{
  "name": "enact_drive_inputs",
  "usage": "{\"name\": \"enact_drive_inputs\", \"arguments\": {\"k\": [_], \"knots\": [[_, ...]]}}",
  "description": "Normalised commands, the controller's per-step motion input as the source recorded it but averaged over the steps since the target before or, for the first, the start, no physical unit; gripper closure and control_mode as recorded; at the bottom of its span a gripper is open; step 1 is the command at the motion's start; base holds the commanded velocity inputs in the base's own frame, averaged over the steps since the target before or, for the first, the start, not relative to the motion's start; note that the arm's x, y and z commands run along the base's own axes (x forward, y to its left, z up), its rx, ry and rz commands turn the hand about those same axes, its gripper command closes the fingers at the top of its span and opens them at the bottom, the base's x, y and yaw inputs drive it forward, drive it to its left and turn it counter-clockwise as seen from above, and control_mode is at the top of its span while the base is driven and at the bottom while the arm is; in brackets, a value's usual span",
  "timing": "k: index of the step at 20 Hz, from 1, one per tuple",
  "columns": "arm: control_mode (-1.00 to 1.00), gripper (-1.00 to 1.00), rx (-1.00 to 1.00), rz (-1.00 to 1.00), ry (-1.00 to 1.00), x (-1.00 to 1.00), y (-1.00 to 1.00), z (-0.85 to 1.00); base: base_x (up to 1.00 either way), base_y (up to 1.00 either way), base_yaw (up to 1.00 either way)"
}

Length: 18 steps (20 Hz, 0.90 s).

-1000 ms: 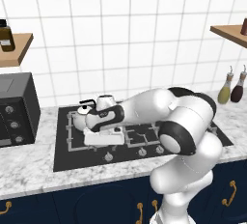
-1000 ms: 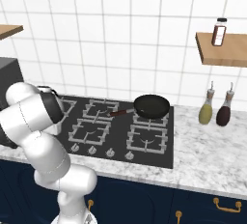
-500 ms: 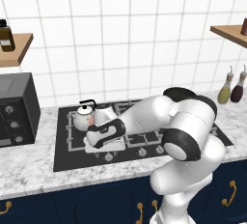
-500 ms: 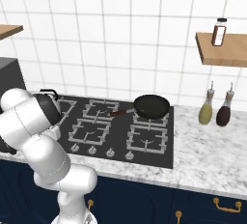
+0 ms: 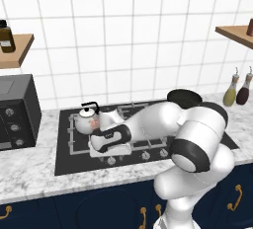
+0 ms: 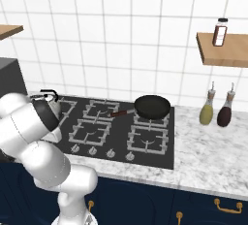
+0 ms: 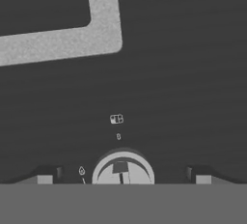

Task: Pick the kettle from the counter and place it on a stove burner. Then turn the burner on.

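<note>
Kitchen, white tiled wall, marble counter (image 5: 29, 173) over navy cabinets. Item: black cooktop (image 6: 155, 146) with grates. Item: kettle (image 5: 88, 119), silvery, black arched handle, standing upright on the far left grate of the cooktop. Item: gripper (image 7: 120, 174), jaws spread wide and empty, pointing down at a round silvery control knob (image 7: 123, 169) on the cooktop's near edge; kettle lies just beyond the hand, apart from it. Item: frying pan (image 6: 151, 106), far right grate.
</note>
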Motion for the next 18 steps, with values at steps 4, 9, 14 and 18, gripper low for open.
{"name": "enact_drive_inputs", "arguments": {"k": [4,9,14,18], "knots": [[-1.0,-1.0,0.0,0.0,0.0,0.0,0.0,-0.04,0.0,0.0,0.0],[-1.0,-1.0,-0.01,0.0,0.0,-0.08,0.0,-0.04,0.0,0.0,0.0],[-1.0,1.0,0.0,0.0,0.0,0.0,0.0,0.0,0.0,0.0,0.0],[-1.0,1.0,0.0,0.0,-0.01,0.01,0.0,0.0,0.0,0.0,0.0]]}}
